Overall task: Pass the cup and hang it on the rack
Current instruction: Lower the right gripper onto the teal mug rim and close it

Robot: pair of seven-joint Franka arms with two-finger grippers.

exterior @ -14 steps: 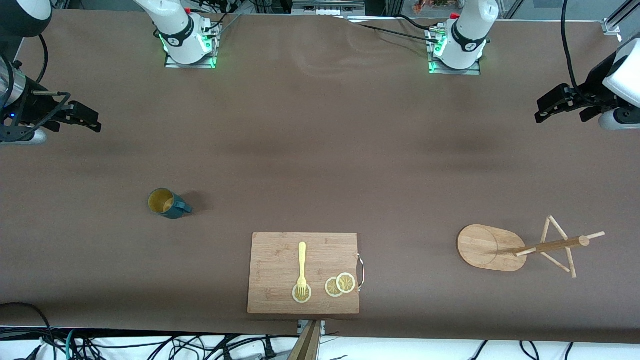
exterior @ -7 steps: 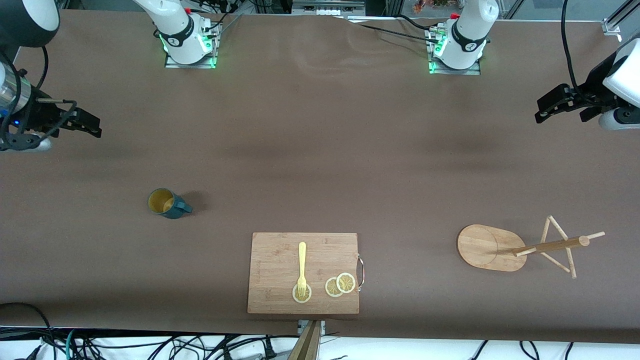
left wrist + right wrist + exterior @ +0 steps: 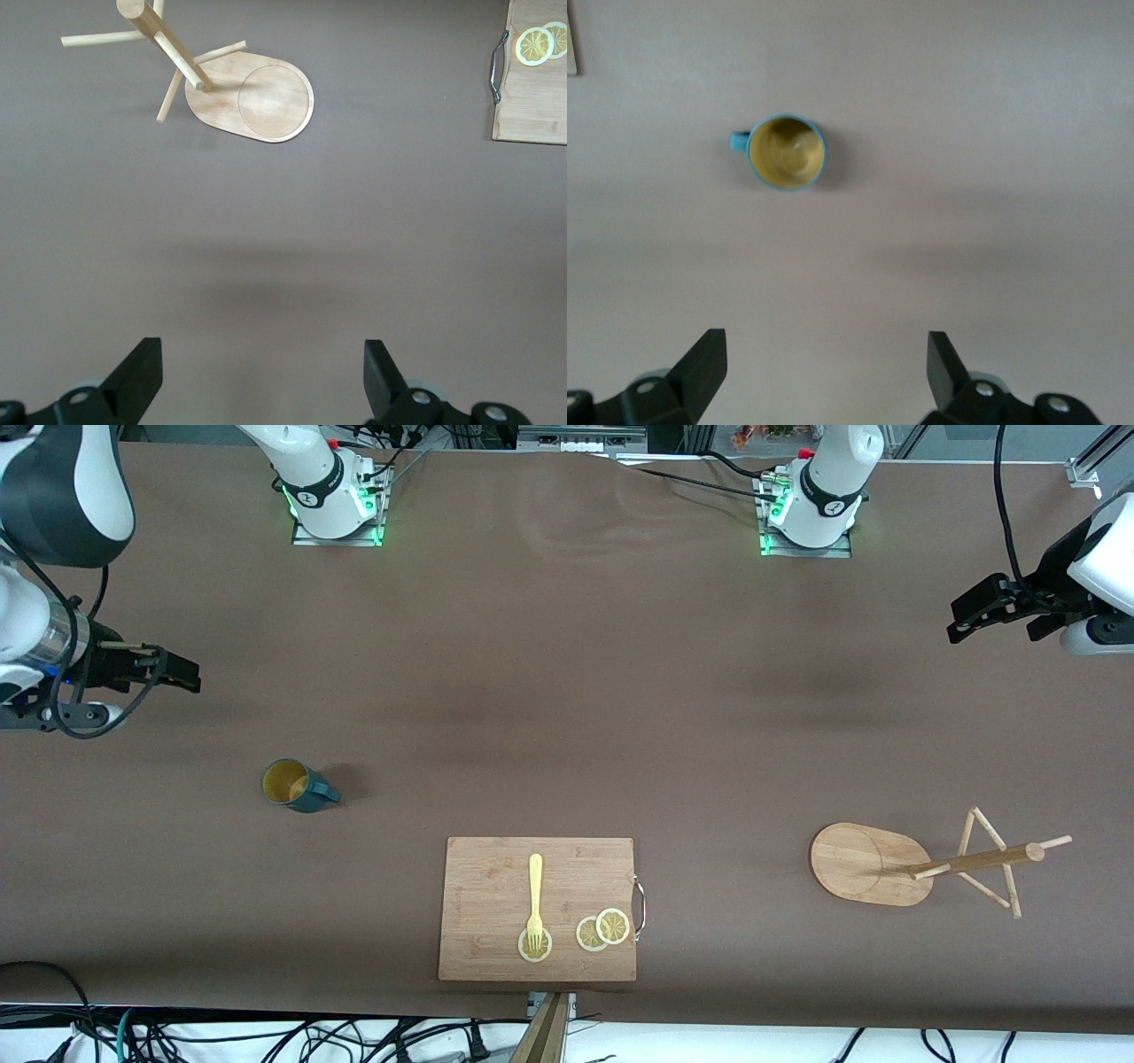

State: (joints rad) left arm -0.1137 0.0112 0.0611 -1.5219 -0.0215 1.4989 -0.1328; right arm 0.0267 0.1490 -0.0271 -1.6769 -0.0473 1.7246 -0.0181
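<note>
2 white arms with rounded glossy shells rise from square metal base plates lit green at the edges. Each base carries a black band with a small white mark, a red tab and black cables. The right gripper (image 3: 182, 673) and left gripper (image 3: 970, 615) are matte black, with wedge-shaped fingers (image 3: 137, 376) and small screws.

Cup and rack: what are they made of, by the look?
Cup: probably glazed ceramic, maybe plastic; dark teal outside, smooth yellowish inside with a soft sheen.
Rack: light unpainted wood, likely bamboo; grain lines show on the oval base, pole and pegs plain dowels, matte.
</note>
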